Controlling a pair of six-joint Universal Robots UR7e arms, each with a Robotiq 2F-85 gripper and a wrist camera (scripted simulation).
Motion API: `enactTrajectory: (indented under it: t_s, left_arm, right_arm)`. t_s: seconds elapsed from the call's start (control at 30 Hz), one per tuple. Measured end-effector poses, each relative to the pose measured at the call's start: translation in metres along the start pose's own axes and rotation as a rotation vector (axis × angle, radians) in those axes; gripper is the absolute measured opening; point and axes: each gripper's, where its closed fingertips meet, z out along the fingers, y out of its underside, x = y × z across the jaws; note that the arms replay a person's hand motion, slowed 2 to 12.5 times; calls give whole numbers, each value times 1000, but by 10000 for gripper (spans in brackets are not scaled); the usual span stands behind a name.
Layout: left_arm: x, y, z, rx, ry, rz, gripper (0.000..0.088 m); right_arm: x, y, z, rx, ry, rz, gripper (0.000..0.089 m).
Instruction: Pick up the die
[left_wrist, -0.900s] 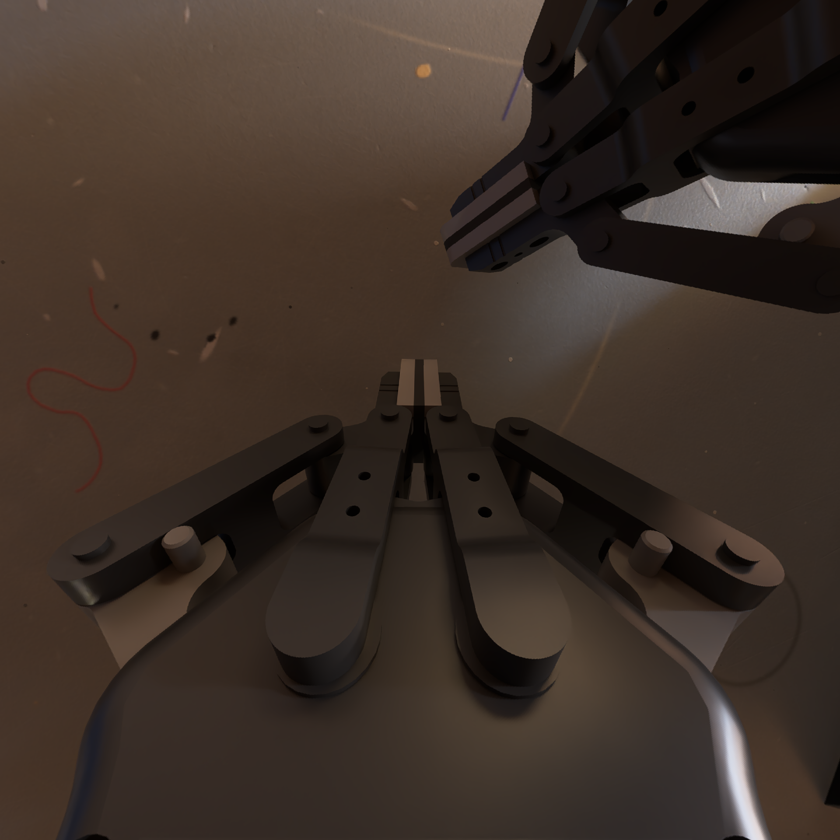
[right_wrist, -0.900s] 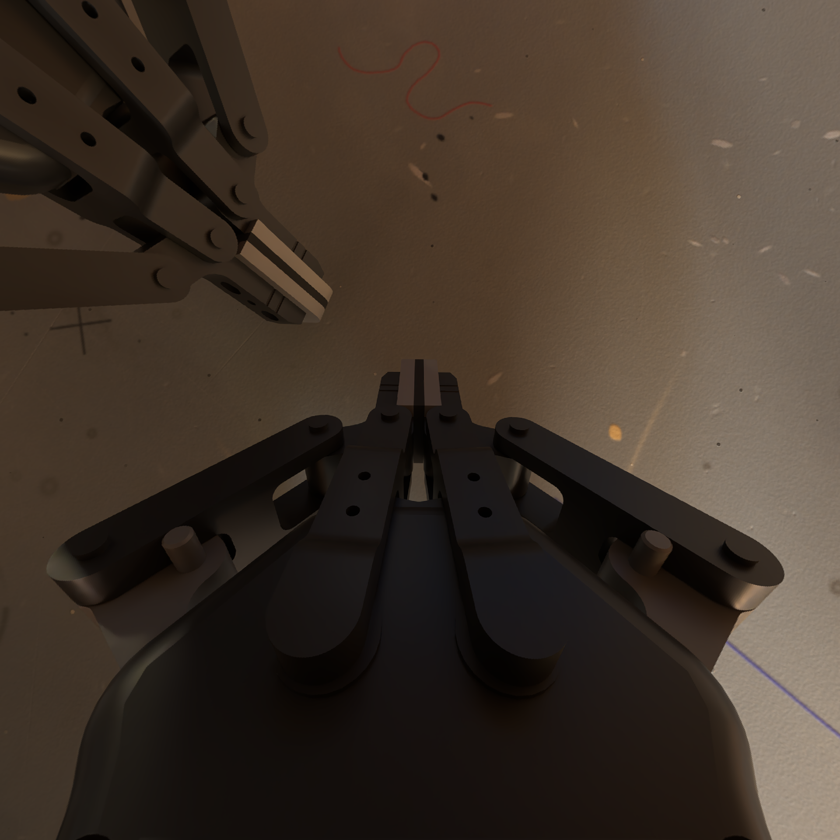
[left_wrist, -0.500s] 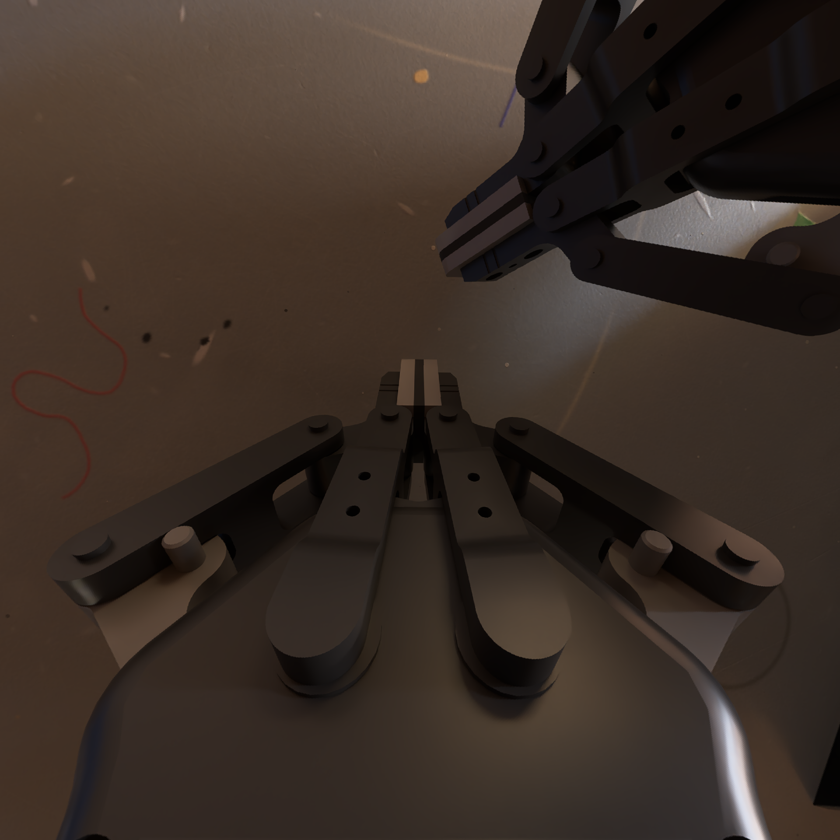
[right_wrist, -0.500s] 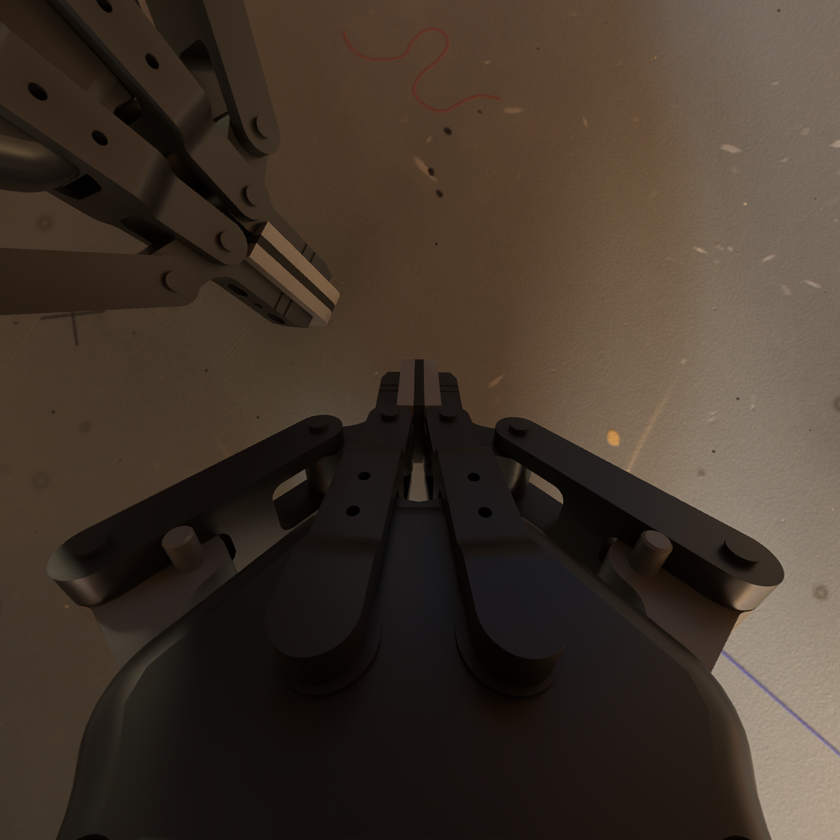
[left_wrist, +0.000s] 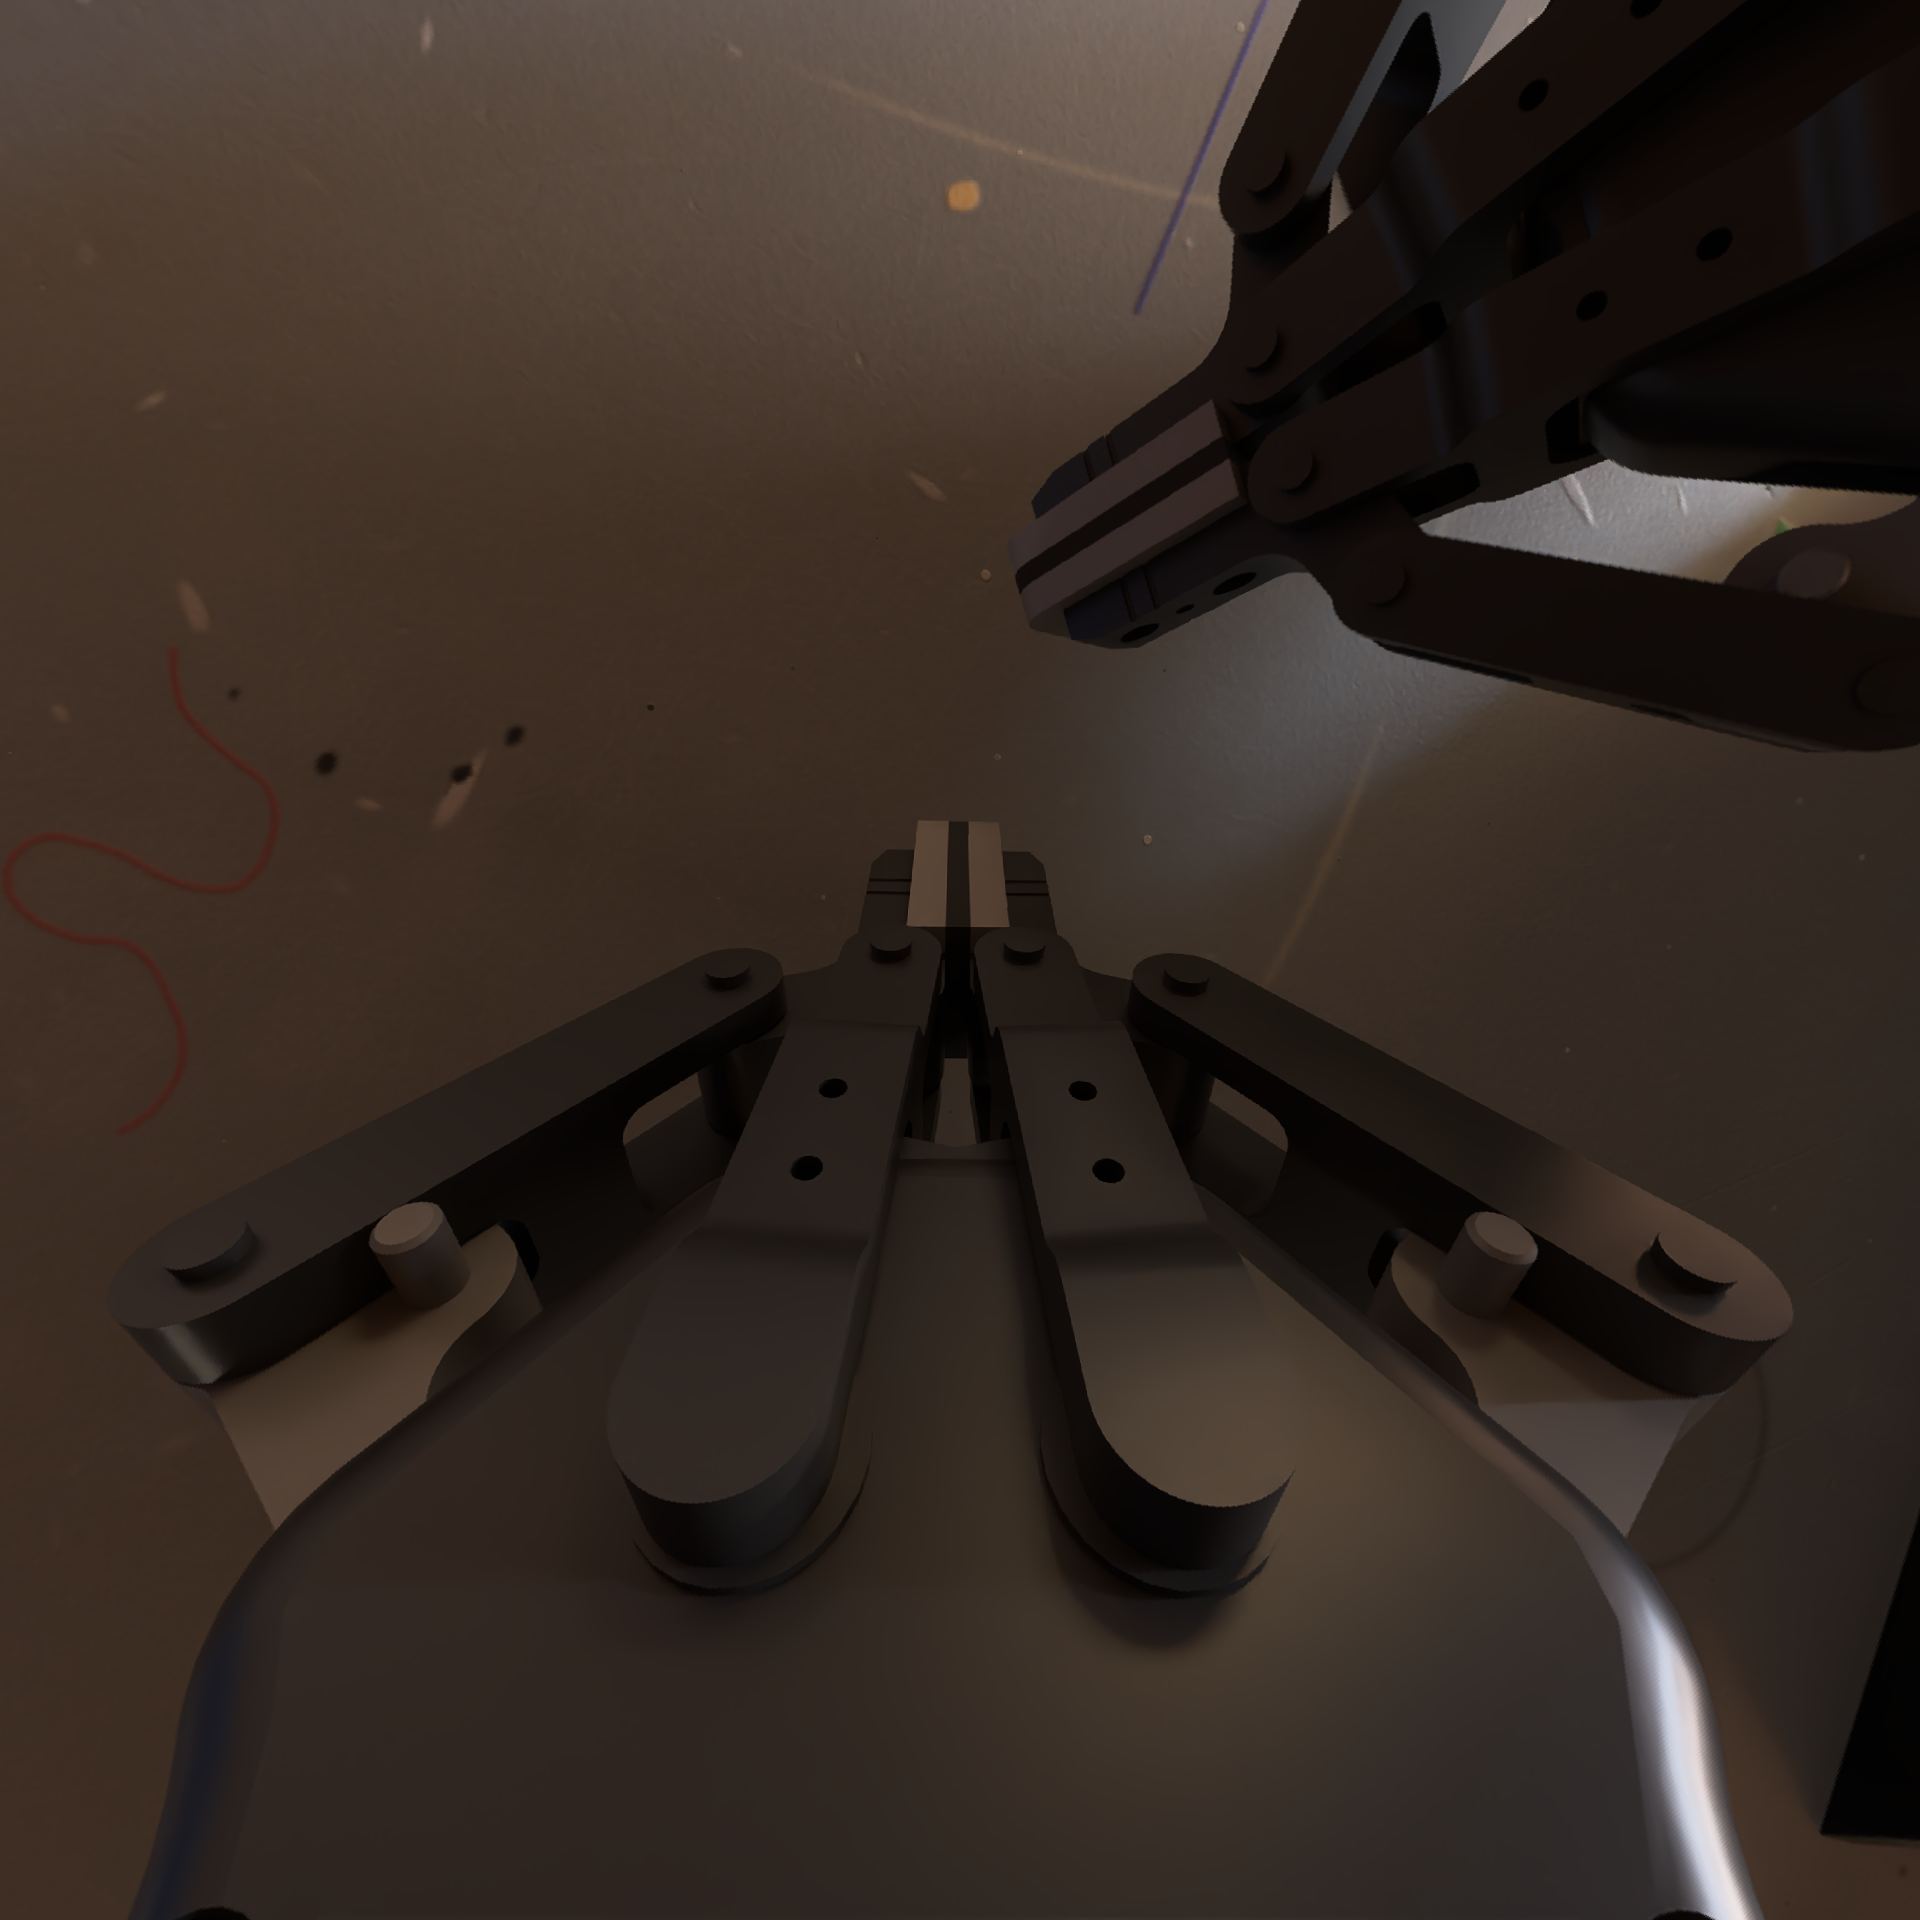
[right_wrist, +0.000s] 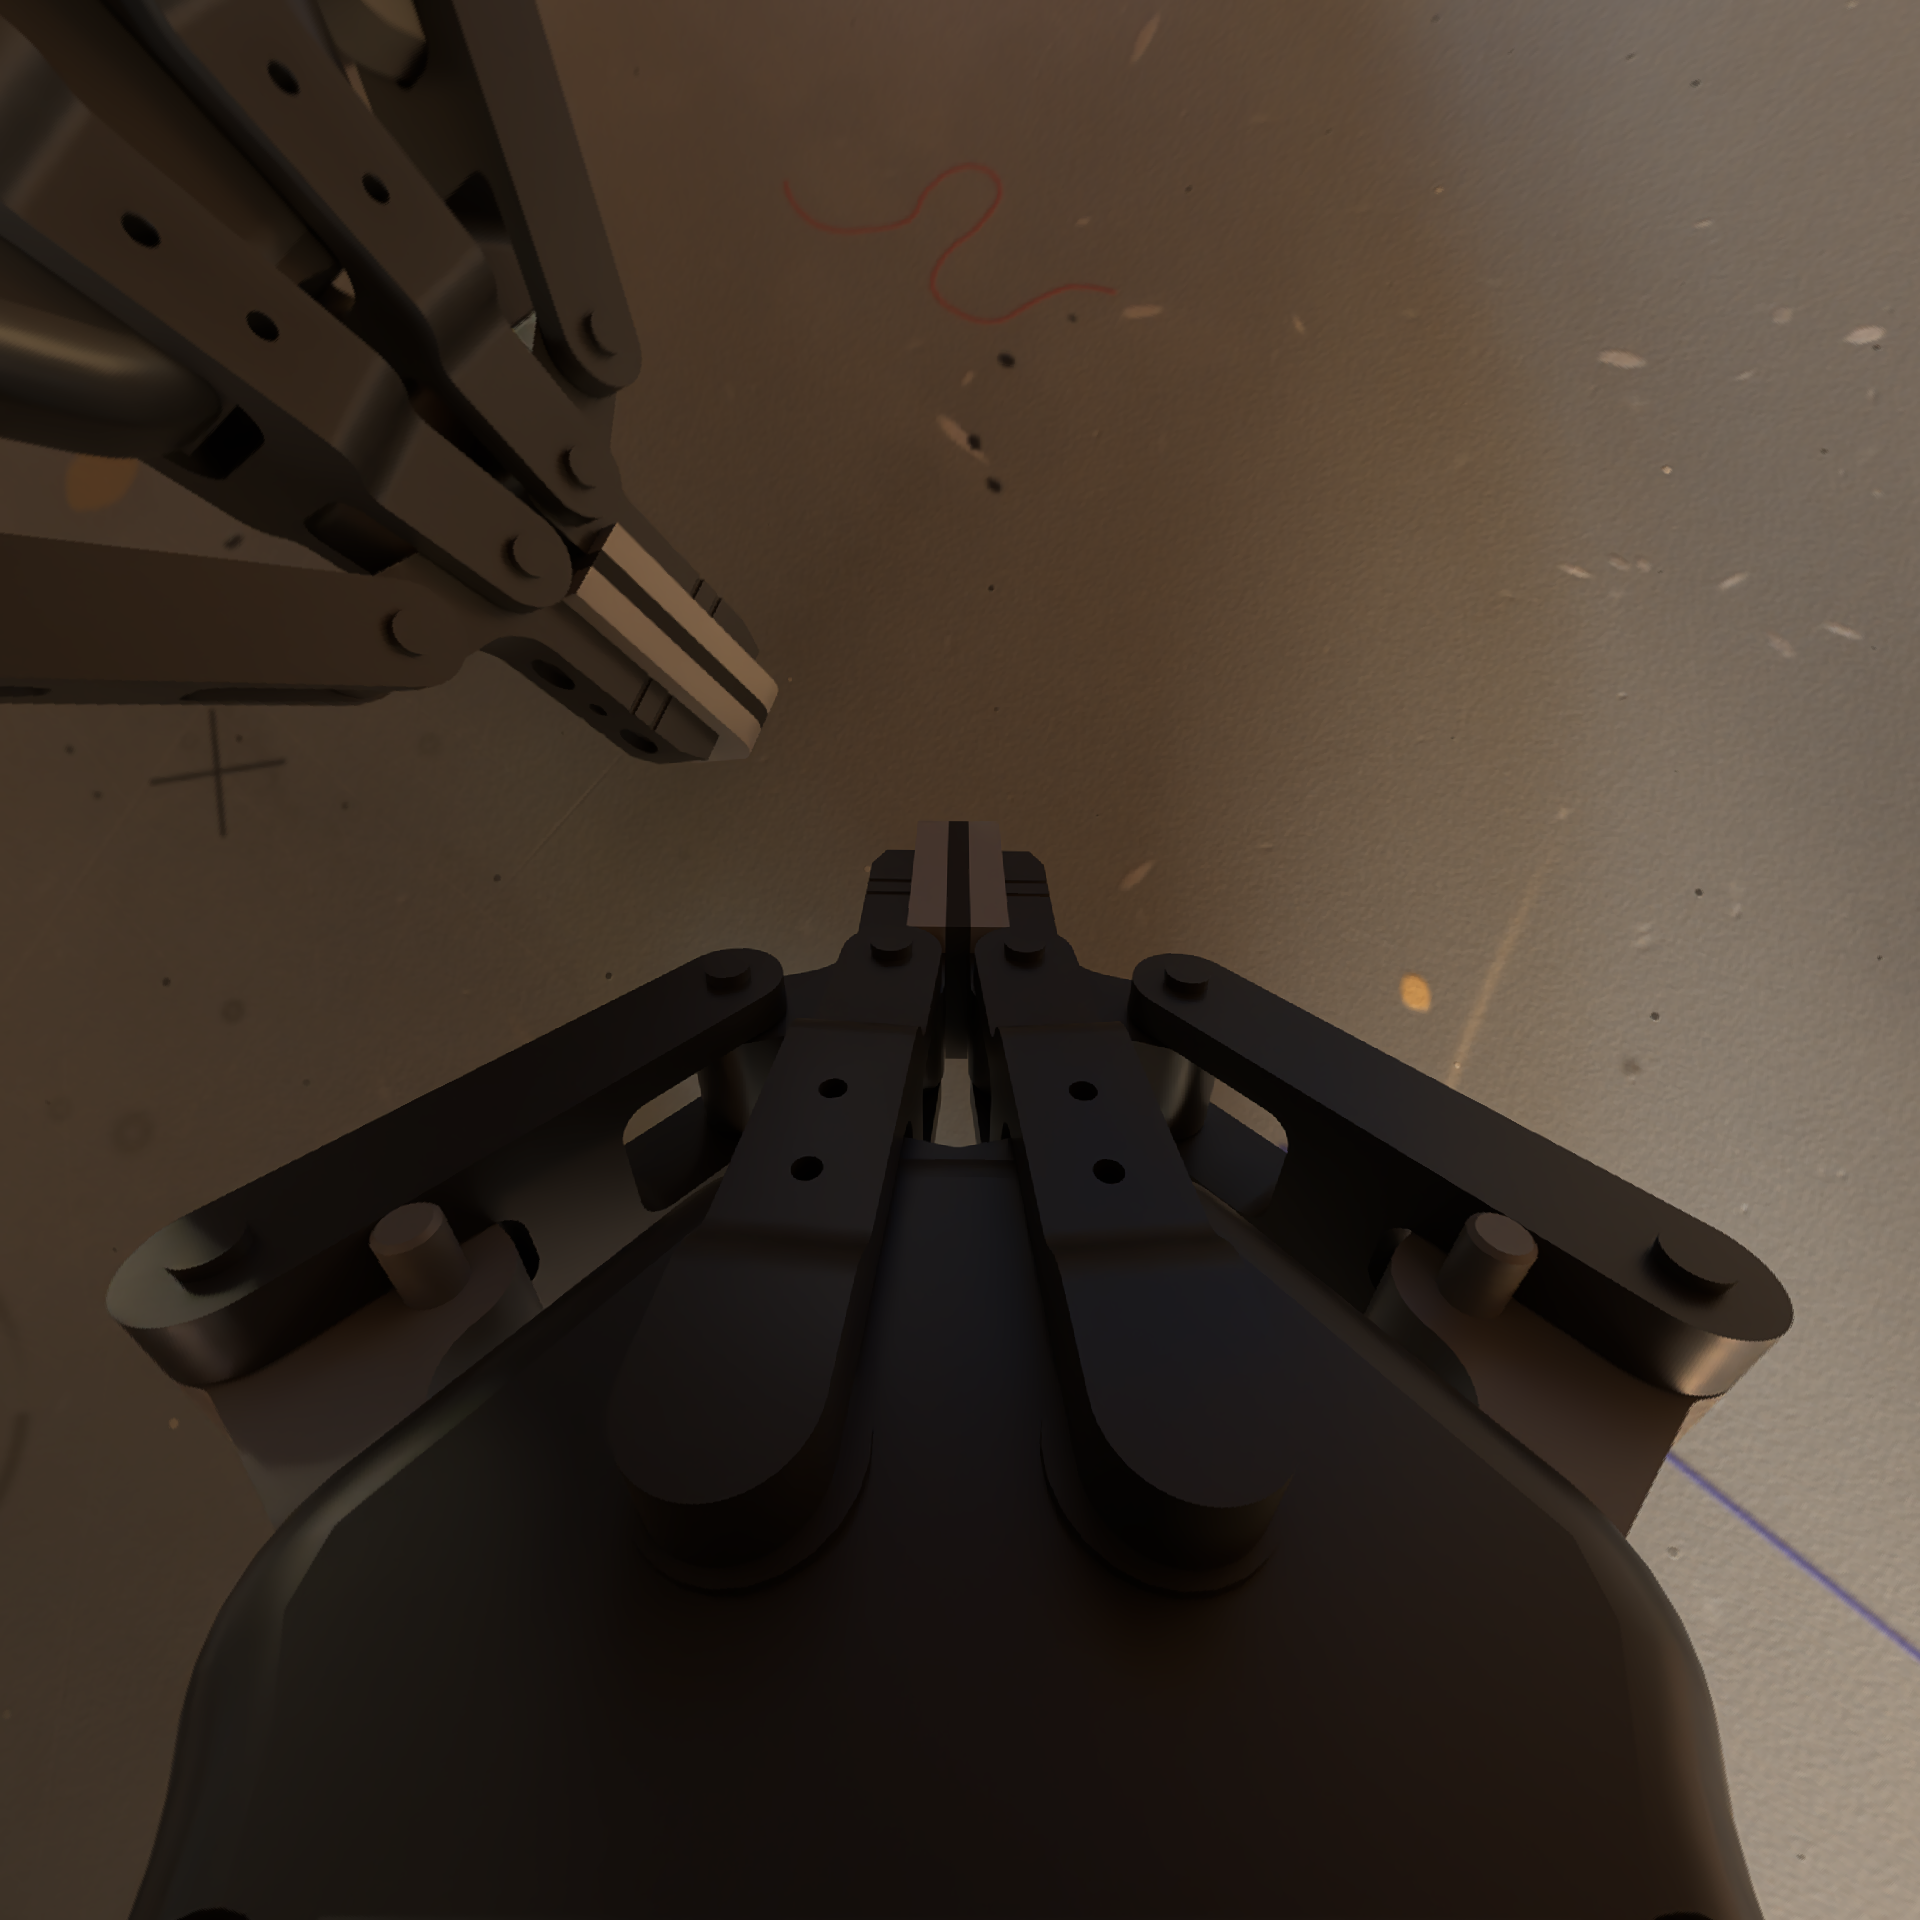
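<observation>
- The tabletop (left_wrist: 582, 343) filled both views, a dull brown surface scattered with pale flecks, dark specks and scratches; it bore no die in either view, so where the die lay could not be told.
- The right gripper (right_wrist: 958, 875) hung above that surface with its jaws pressed together and nothing between them; in the left wrist view it reached in from the upper right (left_wrist: 1127, 551). It looked parked, not ready to grasp.
- The left gripper (left_wrist: 958, 875) was likewise closed on nothing and pointed toward the other, tips near but apart. That pose seemed a resting one, since a pick would need the fingers spread first.
- A red squiggle (left_wrist: 156, 883) and an orange spot (left_wrist: 964, 194) marked the surface; they were only stains, not objects.
</observation>
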Motion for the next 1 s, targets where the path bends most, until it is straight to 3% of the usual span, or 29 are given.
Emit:
enactTrajectory:
  t_s: [0.17, 0.27, 0.6, 0.77, 1.0]
  left_arm:
    - [0, 0, -5, 11, 11, -11, 0]
    - [-3, -1, -12, 30, 9, -18, 0]
    - [-21, 5, -43, 95, -20, -80, 6]
    - [-25, 10, -54, 136, 16, -144, 133]
    - [-28, 16, -65, 193, 43, -226, 411]
  right_arm:
    - [6, -6, -10, 84, 1, 82, 0]
    - [20, -4, -21, 110, 39, 125, 8]
    - [95, 20, -53, 55, 248, 197, 334]
    - [134, 30, -62, -37, 357, 173, 496]
    - [181, 35, -59, -143, 434, 121, 595]
